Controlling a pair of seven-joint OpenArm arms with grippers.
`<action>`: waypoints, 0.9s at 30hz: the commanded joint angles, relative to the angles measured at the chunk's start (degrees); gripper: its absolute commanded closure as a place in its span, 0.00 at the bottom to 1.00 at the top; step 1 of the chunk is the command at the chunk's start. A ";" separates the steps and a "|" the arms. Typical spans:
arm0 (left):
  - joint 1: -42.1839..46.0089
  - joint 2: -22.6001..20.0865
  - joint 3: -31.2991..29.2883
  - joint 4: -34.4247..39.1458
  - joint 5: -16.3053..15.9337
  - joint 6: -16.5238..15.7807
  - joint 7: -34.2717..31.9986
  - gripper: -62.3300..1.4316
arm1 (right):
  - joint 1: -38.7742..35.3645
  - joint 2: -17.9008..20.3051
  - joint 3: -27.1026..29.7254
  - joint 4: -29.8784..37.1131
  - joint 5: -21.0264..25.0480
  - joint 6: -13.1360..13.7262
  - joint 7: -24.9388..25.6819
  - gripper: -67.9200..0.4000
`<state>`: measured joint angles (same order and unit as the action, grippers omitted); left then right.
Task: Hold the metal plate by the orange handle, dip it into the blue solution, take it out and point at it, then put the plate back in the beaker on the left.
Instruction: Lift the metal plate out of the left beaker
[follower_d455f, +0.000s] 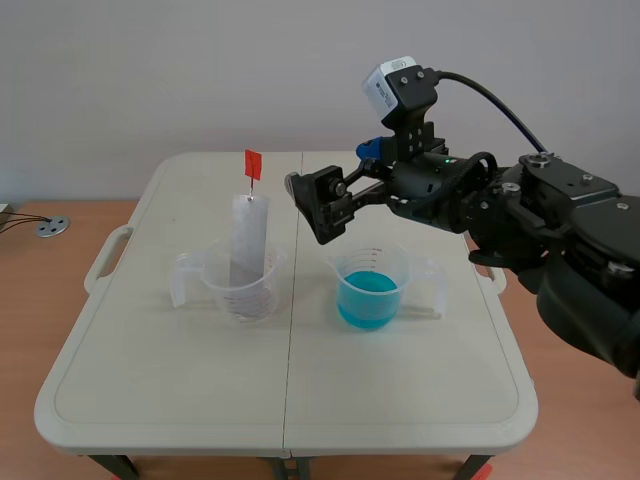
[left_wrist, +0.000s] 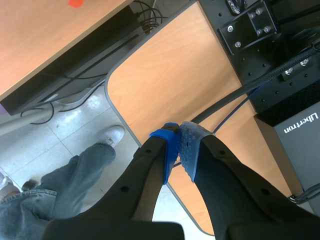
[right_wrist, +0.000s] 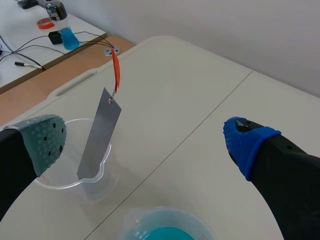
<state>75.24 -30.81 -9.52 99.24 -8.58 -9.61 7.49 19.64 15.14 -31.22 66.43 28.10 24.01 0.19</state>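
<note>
Metal plate (follower_d455f: 247, 240) stands in the left beaker (follower_d455f: 225, 292), leaning slightly, with the orange handle (follower_d455f: 252, 162) sticking up above it. Neither arm is touching it. Its lower part shows only through the translucent beaker wall, so I can't tell whether it reaches the bottom.

Blue solution (follower_d455f: 366, 300) sits in the right beaker (follower_d455f: 395, 262), near the left one on the cream table (follower_d455f: 300, 400).

Right arm (follower_d455f: 560, 215) comes in raised. The right jaws are spread wide on nothing, above the table between the beakers. The scene view has them side-on, so the pads are hard to make out. The right wrist view fills that in: grey-green pad (right_wrist: 44, 140) and blue pad (right_wrist: 246, 142) are well apart. The plate is ahead of them, nearer the grey-green one, probably resting on the beaker rim by the spout. The handle reads as a thin orange strip there, but as a small flag in the scene view. The right beaker is cut off under the jaws, showing only its rim and a patch of blue.

Left arm is outside the scene view. In its wrist view the left jaws are pressed together on nothing, blue and grey pads (left_wrist: 170, 150) touching. Below them are a wooden table (left_wrist: 165, 75), grey floor tiles (left_wrist: 75, 120), a person's leg in jeans (left_wrist: 75, 175) with a white shoe (left_wrist: 114, 134), and a black box (left_wrist: 295, 135) that is partly cut off.
</note>
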 joint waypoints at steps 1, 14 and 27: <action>0.20 -0.02 0.07 0.76 -0.15 -0.17 -0.33 0.93 | 2.86 -0.81 -0.17 0.44 0.66 0.02 0.57 0.03; 0.20 -0.02 0.07 0.76 -0.15 -0.17 -0.35 0.93 | 13.35 -7.98 -4.07 -10.67 0.39 0.04 -3.72 0.03; 0.20 -0.02 0.07 0.76 -0.15 -0.17 -0.35 0.93 | 21.22 -16.90 -5.22 -25.73 -4.70 0.11 -3.69 0.03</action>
<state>75.24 -30.81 -9.52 99.24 -8.58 -9.61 7.49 38.57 -1.21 -36.36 39.72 22.94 23.99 -4.43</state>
